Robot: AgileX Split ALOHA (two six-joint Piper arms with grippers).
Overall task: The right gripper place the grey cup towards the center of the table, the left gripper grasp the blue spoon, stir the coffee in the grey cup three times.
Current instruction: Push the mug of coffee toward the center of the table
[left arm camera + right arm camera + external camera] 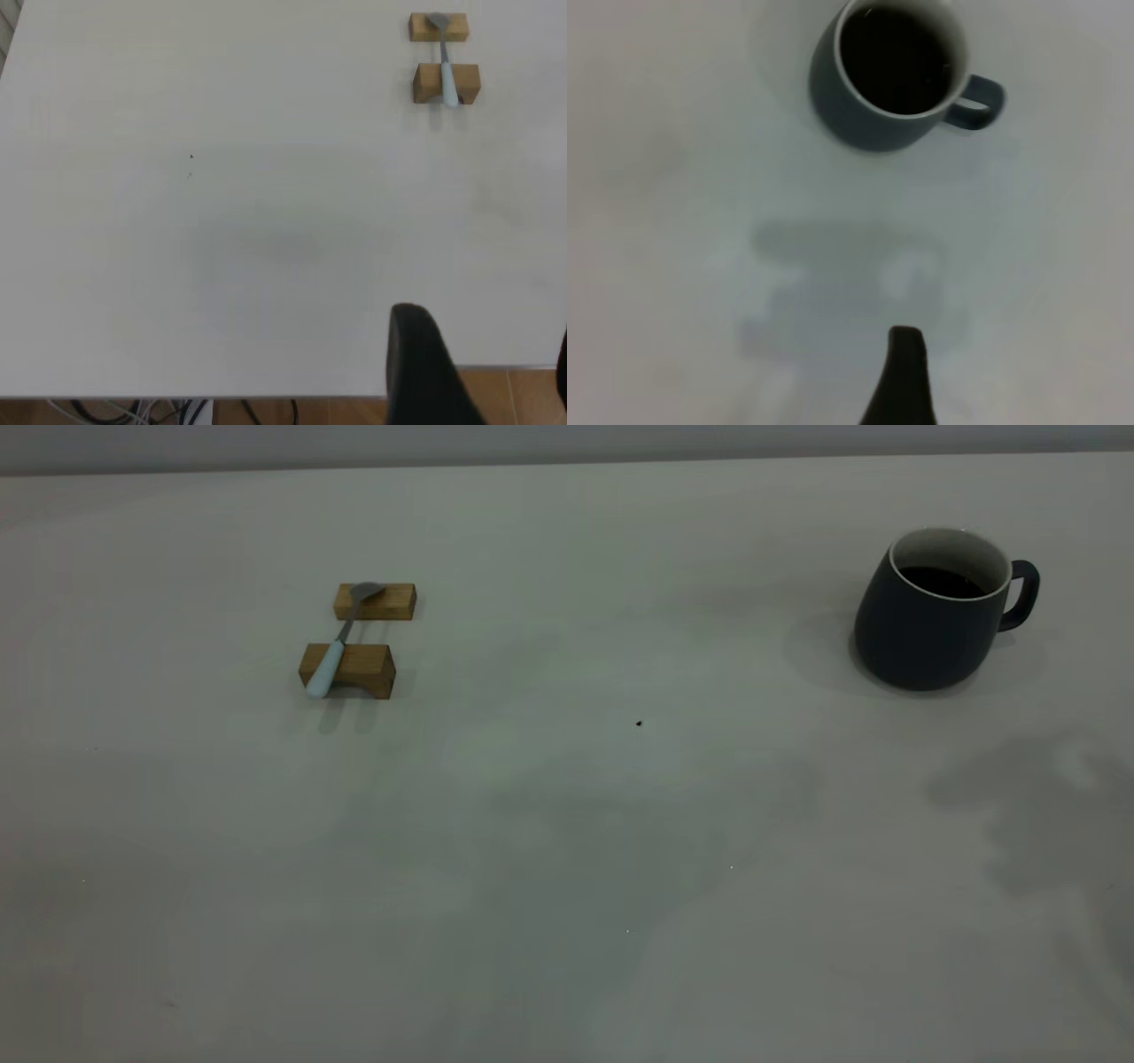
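Observation:
The grey cup (930,615) stands at the table's (567,824) far right, handle pointing right, with dark coffee (948,583) inside. In the right wrist view the cup (873,115) lies well ahead of my right gripper (1019,381); one dark finger (904,376) shows alone, so it is open and empty. The blue spoon (335,654) rests across two wooden blocks at the left. My left gripper (490,363) is open over the table's near edge, far from the spoon (447,75). Neither gripper shows in the exterior view.
The two wooden blocks (347,670) (376,601) sit one behind the other under the spoon. A tiny dark speck (639,724) marks the table's middle. Cables (168,412) and a wooden floor (523,398) lie below the table edge in the left wrist view.

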